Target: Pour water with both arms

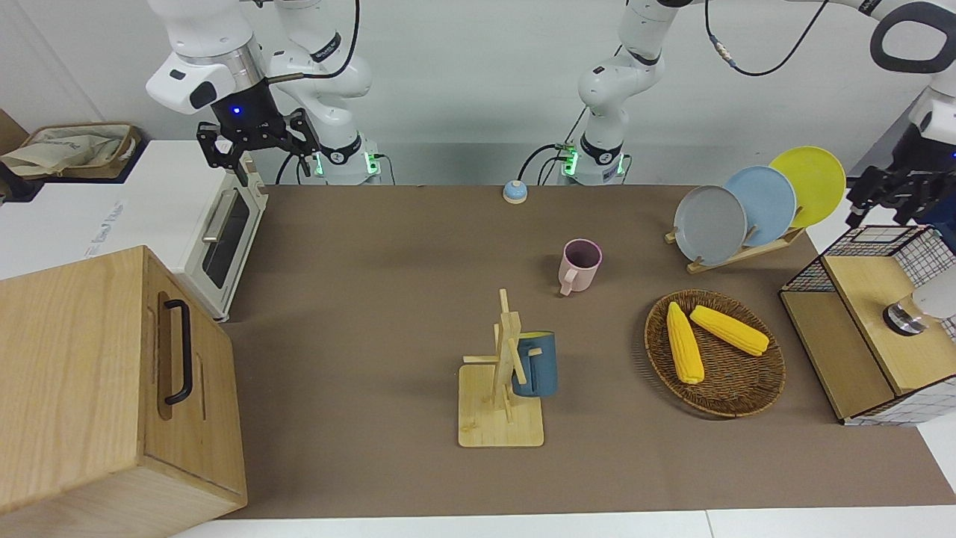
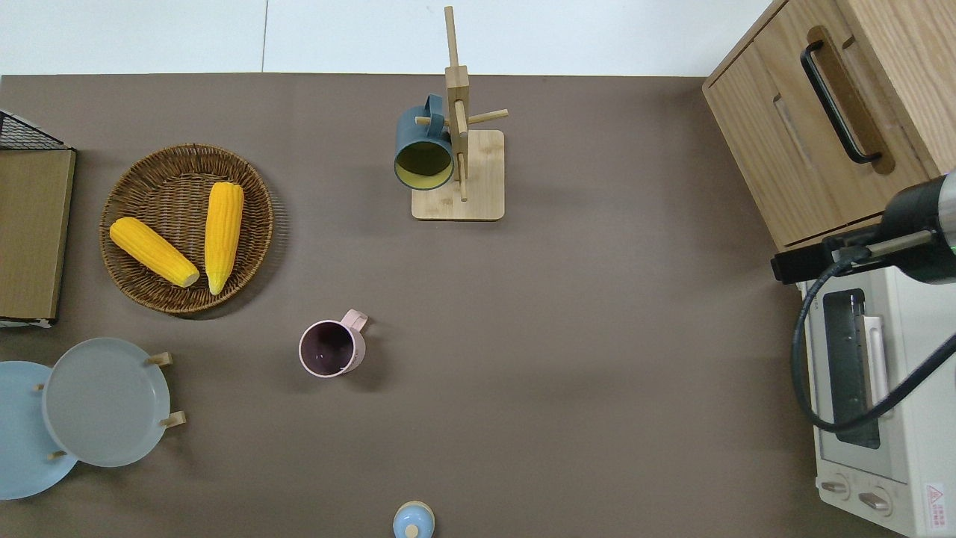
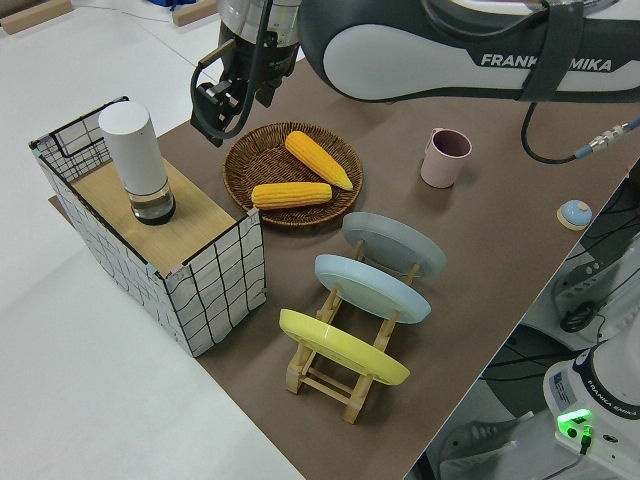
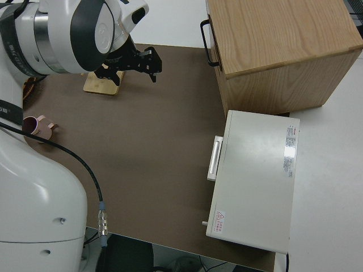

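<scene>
A white bottle [image 1: 930, 301] with a metal base stands on the wooden shelf of a wire crate [image 1: 874, 237] at the left arm's end of the table; it also shows in the left side view [image 3: 135, 155]. My left gripper [image 1: 889, 205] hangs open and empty in the air near that crate, higher than the bottle and apart from it, as the left side view [image 3: 215, 118] shows. A pink mug [image 1: 581, 263] stands upright mid-table. My right arm is parked, its gripper [image 1: 254, 149] open and empty.
A blue mug [image 1: 535, 364] hangs on a wooden mug rack [image 1: 502, 430]. A wicker basket [image 1: 717, 407] holds two corn cobs. A plate rack [image 1: 747, 250] carries three plates. A toaster oven [image 1: 224, 224] and a wooden cabinet [image 1: 89, 388] stand at the right arm's end.
</scene>
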